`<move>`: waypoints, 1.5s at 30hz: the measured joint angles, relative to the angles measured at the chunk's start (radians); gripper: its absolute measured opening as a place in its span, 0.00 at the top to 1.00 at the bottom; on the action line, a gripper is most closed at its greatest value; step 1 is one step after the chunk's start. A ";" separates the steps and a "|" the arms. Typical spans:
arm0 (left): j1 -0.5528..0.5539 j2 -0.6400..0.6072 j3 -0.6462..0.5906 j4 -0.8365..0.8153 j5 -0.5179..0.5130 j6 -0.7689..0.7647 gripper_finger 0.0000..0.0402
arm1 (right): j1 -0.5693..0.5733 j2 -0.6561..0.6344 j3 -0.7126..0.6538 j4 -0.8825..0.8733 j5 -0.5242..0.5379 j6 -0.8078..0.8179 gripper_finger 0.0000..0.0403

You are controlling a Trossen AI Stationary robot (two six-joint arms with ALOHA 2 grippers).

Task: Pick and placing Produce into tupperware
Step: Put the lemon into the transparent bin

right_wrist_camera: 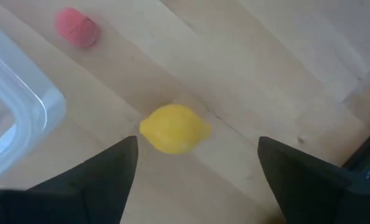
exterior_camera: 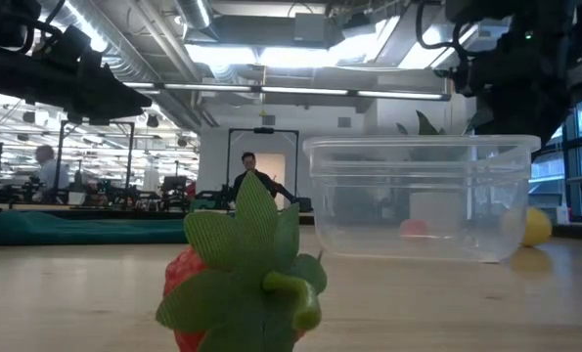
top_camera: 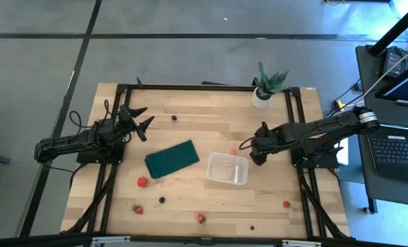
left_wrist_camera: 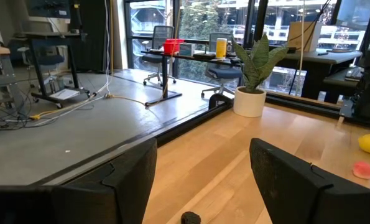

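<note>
Right gripper [right_wrist_camera: 194,171] spread above yellow lemon [right_wrist_camera: 175,129], just beside clear tupperware [top_camera: 228,169] on worktop [top_camera: 190,110], left gripper [top_camera: 143,118] spread, waiting far left, strawberries [top_camera: 138,208] scattered near edge.

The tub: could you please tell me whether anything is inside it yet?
The tub looks empty in the high view. The lemon and a red fruit lie on the table outside it, beneath the right gripper.

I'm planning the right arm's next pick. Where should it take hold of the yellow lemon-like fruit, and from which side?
Grip the lemon across its narrower middle, coming straight down from above. It lies flat on bare wood, pointed ends sideways, clear of the tupperware. The right gripper already hangs open over it.
</note>
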 joint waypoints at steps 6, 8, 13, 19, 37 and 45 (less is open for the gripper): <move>0.000 0.000 0.000 0.000 0.000 0.000 0.38 | 0.000 0.052 0.000 0.014 0.000 -0.071 0.18; 0.000 0.000 0.000 0.000 0.000 0.000 0.38 | 0.000 0.075 0.000 0.023 0.000 -0.136 0.18; 0.000 0.000 0.000 0.000 0.000 0.000 0.38 | 0.000 0.141 0.000 0.027 0.000 -0.235 0.18; 0.000 0.000 0.000 0.000 0.000 0.000 0.38 | 0.000 0.217 0.000 0.097 -0.012 -0.275 0.18; 0.000 0.000 0.000 0.000 0.000 0.000 0.38 | -0.001 0.271 -0.185 0.334 -0.128 -0.048 0.18; 0.000 0.000 0.000 0.000 0.000 0.000 0.38 | -0.001 0.234 -0.195 0.345 -0.111 -0.051 0.18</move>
